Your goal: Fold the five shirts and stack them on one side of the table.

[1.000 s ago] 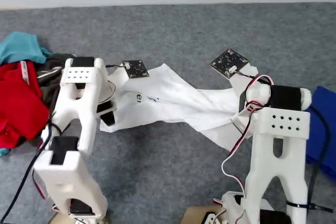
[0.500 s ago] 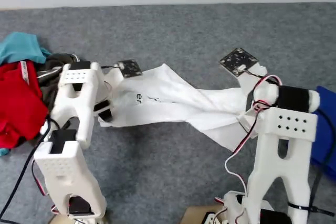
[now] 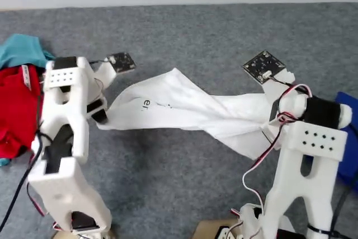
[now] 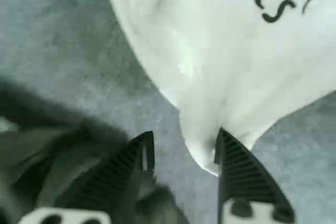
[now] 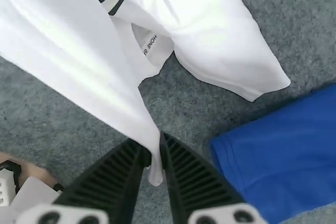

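Nearest the front edge of the grey table [image 3: 184, 183], the two arm bases stand at about 7 and 5 o'clock in the high view. Just beyond them, the right gripper [image 5: 154, 148] at about 4 o'clock is clenched on a fold of the white shirt [image 3: 184, 107]; its two ribbed fingers are pressed together with the cloth between them. The blue shirt [image 5: 283, 150] lies flat just beside it, at the table's 3 to 4 o'clock edge, apart from the white cloth. The white shirt runs as a twisted band through the middle of the table, from the right gripper up toward 9 o'clock, with its printed side facing up near the left arm. There the left gripper [image 4: 184, 136] is released: its jaws stand apart, a corner of the white shirt lies between them against one finger, and bare table shows beside the other. Farther out, at the 9 o'clock edge, the red shirt [image 3: 17, 110] lies crumpled. The teal shirt [image 3: 19, 48] lies past it at about 10 o'clock, touching it.
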You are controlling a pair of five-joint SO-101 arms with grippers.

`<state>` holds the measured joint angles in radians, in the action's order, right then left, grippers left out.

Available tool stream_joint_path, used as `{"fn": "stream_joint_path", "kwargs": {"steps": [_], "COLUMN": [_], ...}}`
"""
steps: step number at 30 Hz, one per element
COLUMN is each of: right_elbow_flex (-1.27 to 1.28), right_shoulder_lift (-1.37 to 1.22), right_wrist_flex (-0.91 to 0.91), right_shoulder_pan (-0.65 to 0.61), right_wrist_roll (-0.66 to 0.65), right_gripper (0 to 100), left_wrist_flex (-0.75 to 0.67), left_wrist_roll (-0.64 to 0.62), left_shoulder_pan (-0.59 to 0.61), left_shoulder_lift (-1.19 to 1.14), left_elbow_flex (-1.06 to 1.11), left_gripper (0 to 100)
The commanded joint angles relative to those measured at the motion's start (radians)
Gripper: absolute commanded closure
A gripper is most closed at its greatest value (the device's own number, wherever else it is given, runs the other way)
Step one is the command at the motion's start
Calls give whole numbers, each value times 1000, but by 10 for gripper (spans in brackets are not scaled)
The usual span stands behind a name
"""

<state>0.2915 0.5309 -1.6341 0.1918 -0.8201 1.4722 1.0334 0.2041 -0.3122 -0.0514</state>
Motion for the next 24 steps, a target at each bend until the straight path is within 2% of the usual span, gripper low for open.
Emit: {"fn": "stream_joint_path", "kwargs": {"steps": [1,8,15,21,24], "right_elbow_flex": [-61,-60,-57,-57,-57], "right_shoulder_lift": [45,70,87,87,87], "right_wrist_flex": [-7,-7,-7,-7,-7], "right_shoulder_pan": [38,90,85,84,84], "right_wrist_roll": [-11,-34,-38,-37,-35], "right_gripper": [990,990,990,990,990], "left_wrist_flex": [72,192,209,203,183], "left_wrist_roll": [15,46,54,46,-64], "left_shoulder_pan": [14,-14,-31,-124,-147], "left_shoulder_lift": [155,276,273,284,284], "left_elbow_flex": [-44,-38,-27,82,84], "left_gripper": [812,812,818,985,992]}}
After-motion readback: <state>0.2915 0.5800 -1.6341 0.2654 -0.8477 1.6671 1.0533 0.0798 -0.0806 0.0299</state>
